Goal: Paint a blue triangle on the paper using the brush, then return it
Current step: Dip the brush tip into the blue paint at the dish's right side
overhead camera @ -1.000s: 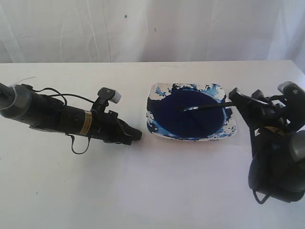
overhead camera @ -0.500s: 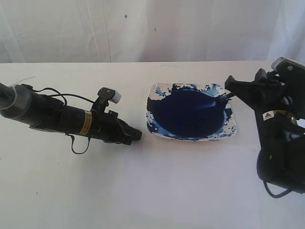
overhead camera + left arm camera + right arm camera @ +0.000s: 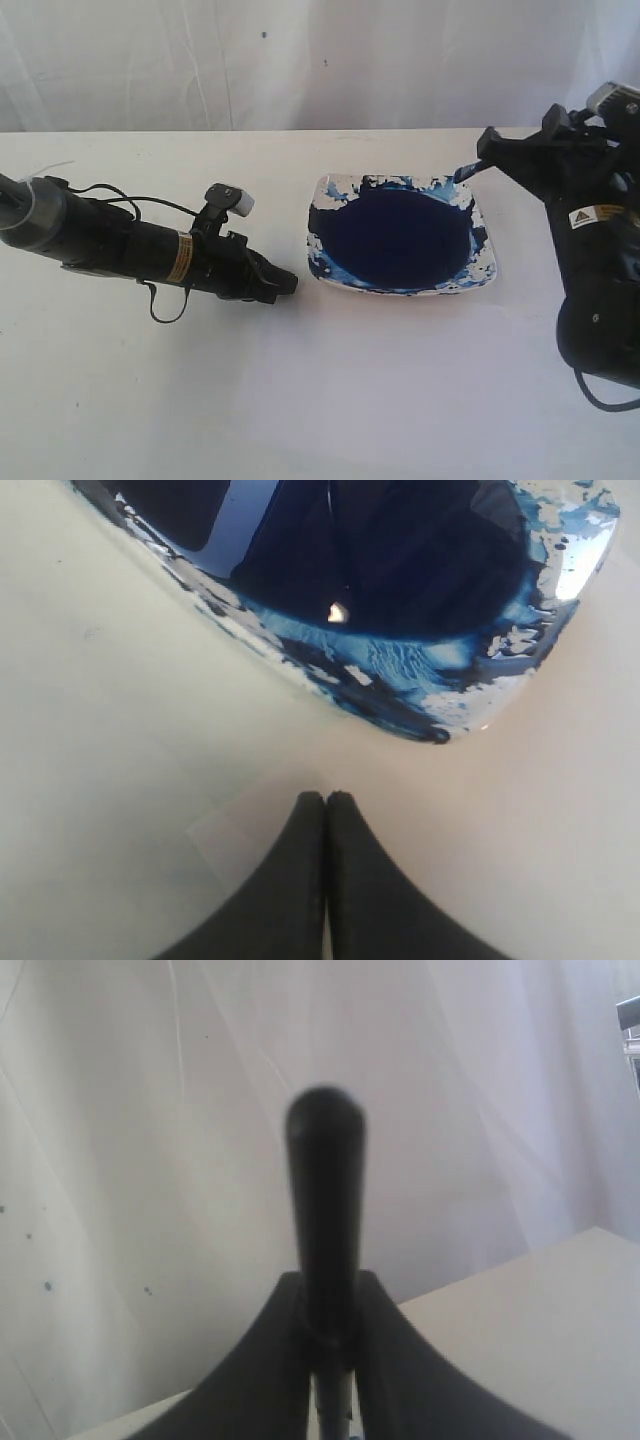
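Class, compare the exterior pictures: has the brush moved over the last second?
Yes. The brush, held by the right gripper, has risen out of the paint and drawn back to the dish's far right corner.

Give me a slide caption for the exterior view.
The right tool holds the brush by the rim of the paint dish; left tool shut.

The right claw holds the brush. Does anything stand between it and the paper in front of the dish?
Only the paint dish, lying under the brush tip; held raised, the brush could likely pass over it. The paper in front looks bare. The left claw rests shut, off to the side.
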Controlling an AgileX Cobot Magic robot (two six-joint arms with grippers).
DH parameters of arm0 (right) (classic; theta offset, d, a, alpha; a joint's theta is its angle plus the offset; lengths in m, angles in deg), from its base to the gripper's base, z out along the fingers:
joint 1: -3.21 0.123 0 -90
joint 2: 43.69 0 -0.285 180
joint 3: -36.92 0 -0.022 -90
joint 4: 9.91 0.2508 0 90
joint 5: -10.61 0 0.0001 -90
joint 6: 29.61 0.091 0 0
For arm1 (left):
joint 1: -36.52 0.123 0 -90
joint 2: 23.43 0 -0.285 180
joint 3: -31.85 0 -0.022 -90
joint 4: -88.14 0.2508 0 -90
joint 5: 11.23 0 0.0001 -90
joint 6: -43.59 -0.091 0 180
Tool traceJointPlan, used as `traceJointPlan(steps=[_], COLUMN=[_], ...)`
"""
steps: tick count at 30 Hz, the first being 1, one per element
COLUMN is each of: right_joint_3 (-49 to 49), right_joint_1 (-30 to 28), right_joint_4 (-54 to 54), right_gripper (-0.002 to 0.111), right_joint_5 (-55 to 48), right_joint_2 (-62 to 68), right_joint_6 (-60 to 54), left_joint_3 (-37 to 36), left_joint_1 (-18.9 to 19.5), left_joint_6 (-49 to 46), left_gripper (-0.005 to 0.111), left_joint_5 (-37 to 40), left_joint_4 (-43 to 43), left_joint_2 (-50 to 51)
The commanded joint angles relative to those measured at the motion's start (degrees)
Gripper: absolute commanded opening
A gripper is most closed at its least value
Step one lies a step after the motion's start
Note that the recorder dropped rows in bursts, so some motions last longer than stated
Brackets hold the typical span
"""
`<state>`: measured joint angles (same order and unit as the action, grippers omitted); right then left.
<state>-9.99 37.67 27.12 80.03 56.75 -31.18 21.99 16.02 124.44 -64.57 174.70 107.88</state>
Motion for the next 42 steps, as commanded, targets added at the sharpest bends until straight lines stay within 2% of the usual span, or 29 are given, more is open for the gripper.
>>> traceJointPlan(steps=[1, 8, 15, 29, 35, 42], right_joint_3=[0.0, -0.1, -0.1, -0.1, -0.5, -0.5], right_joint_1=[-0.2, -0.2, -0.2, -0.2, -0.2, -0.2], right_joint_4=[-0.6, -1.0, -1.0, -0.6, 1.4, 9.8], right_gripper=[0.007, 0.007, 0.007, 0.007, 0.007, 0.007], right_joint_5=[0.6, -1.5, -13.5, -29.3, -34.4, -36.8], right_joint_2=[-1.5, -4.0, -9.1, -20.7, -24.5, -26.2], right_joint_6=[-0.8, -3.3, -6.4, -18.5, -22.0, -30.6], left_joint_3=[0.0, 0.0, 0.0, 0.0, 0.0, 0.0], left_joint_1=[-0.2, -0.2, -0.2, -0.2, -0.2, -0.2], left_joint_6=[-0.1, -0.1, -0.1, -0.1, -0.1, -0.1], left_gripper=[0.000, 0.000, 0.000, 0.000, 0.000, 0.000], left_joint_5=[2.5, 2.5, 2.5, 2.5, 2.5, 2.5], left_joint_4=[0.9, 0.9, 0.9, 0.9, 0.9, 0.9], left_joint_2=[-0.1, -0.1, -0.1, -0.1, -0.1, -0.1])
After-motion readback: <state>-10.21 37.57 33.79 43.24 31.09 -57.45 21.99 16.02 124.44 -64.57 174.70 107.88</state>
